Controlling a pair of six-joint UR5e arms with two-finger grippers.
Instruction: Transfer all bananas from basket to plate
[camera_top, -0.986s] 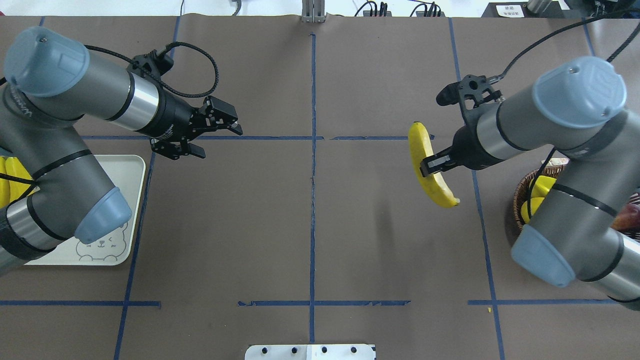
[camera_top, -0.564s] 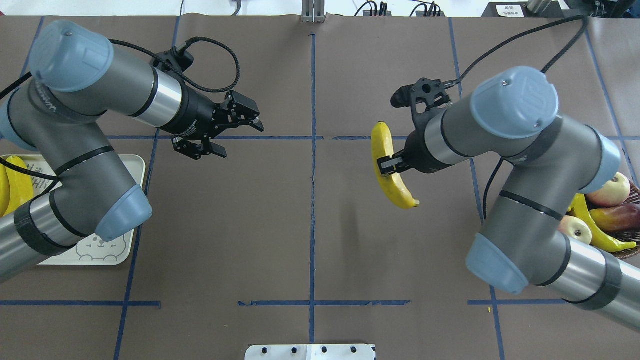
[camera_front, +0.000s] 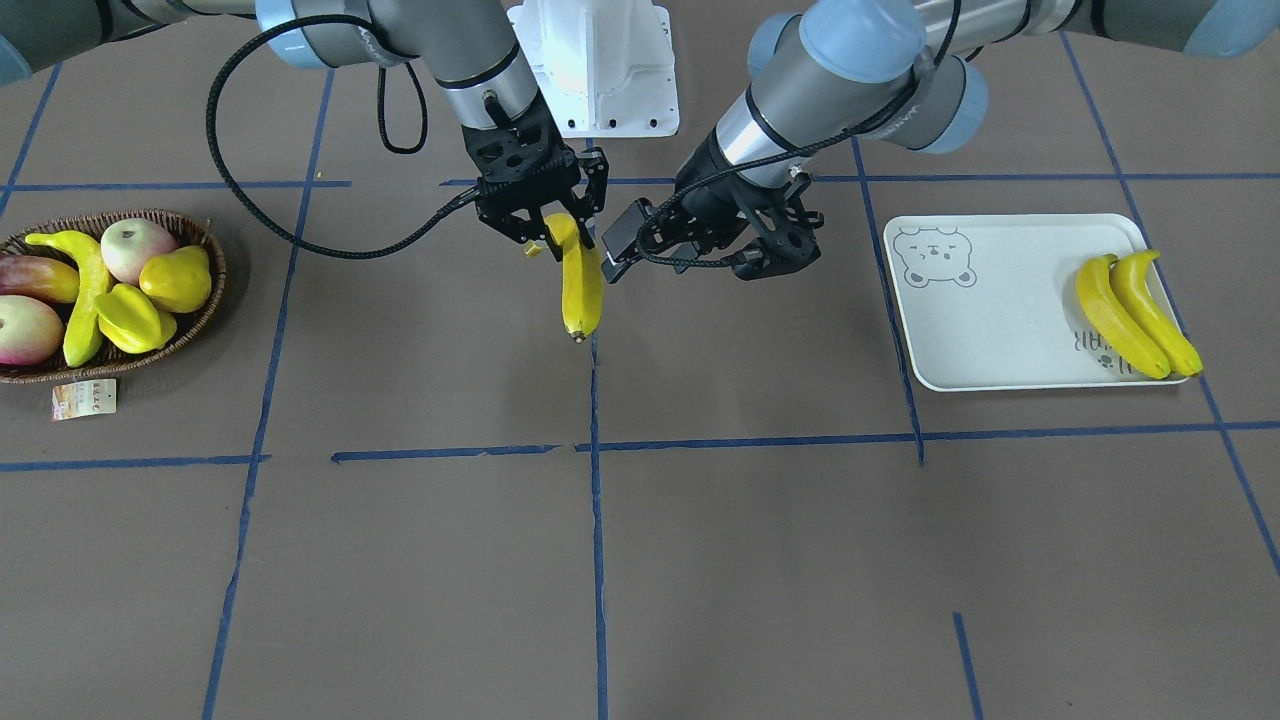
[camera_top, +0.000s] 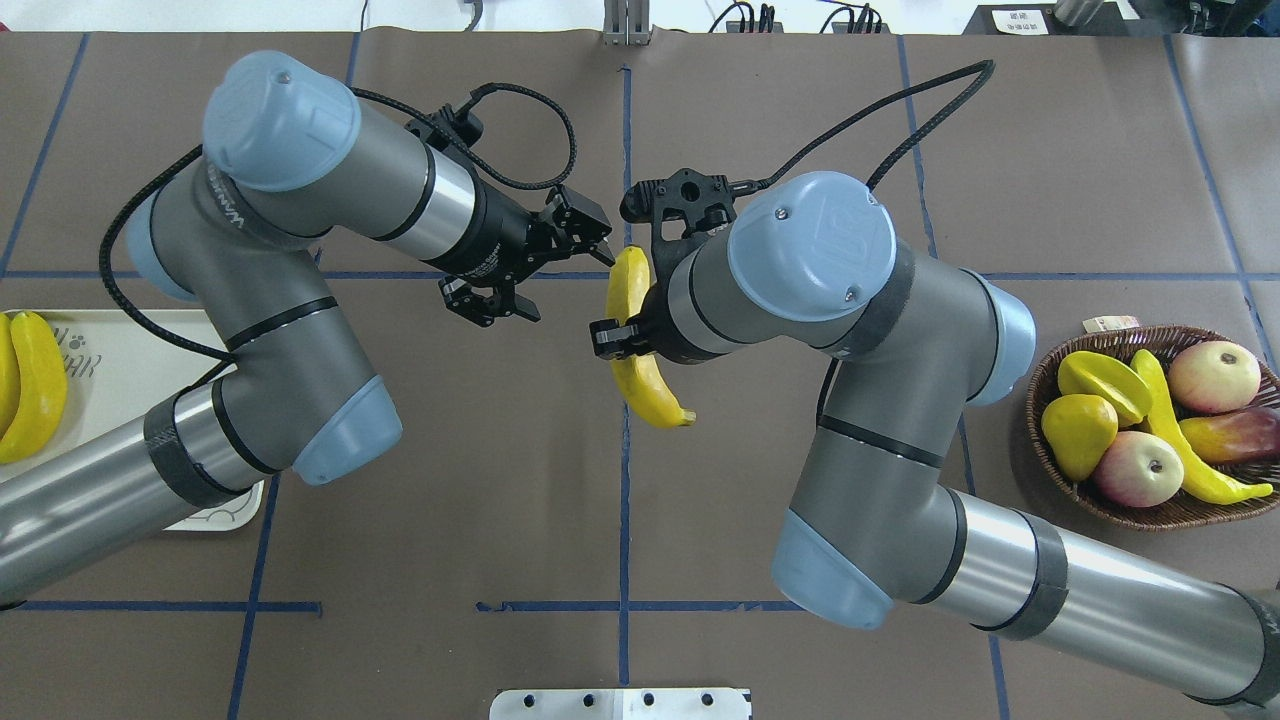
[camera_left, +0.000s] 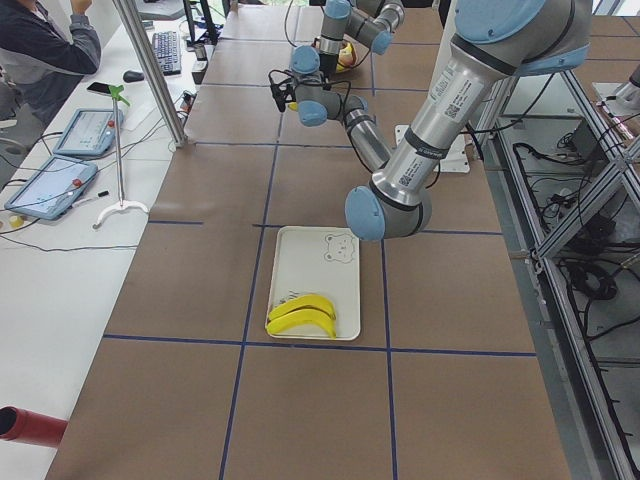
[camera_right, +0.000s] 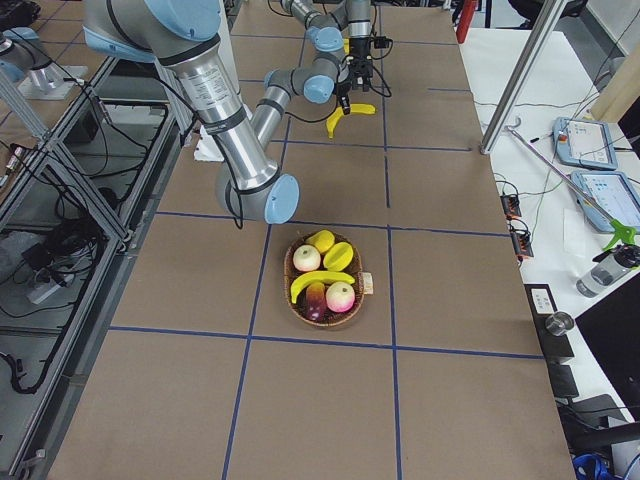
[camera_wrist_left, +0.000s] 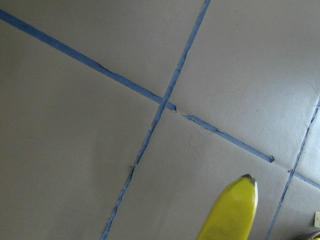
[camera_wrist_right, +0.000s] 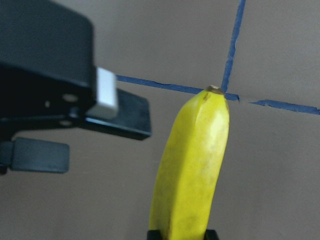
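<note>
My right gripper (camera_top: 622, 338) is shut on a yellow banana (camera_top: 655, 392) and holds it above the table's middle; it also shows in the front view (camera_front: 581, 290) and the right wrist view (camera_wrist_right: 192, 165). My left gripper (camera_top: 560, 280) is open and empty, just left of the banana's far end, one finger (camera_wrist_right: 110, 110) close beside it. The banana's tip shows in the left wrist view (camera_wrist_left: 232, 210). Two bananas (camera_front: 1135, 312) lie on the plate (camera_front: 1000, 300) at the robot's left. One banana (camera_top: 1190, 450) lies in the wicker basket (camera_top: 1150, 515) at the right.
The basket also holds apples (camera_top: 1215, 375), a starfruit (camera_top: 1100, 385), a yellow pear-like fruit (camera_top: 1078, 435) and a reddish mango (camera_top: 1235, 435). Its paper tag (camera_front: 85, 398) lies on the table. A white mount plate (camera_top: 620, 703) sits at the near edge.
Both arms have swung toward the table's middle. The right gripper has carried the banana left; the left gripper has moved right and now stands close to the banana.
</note>
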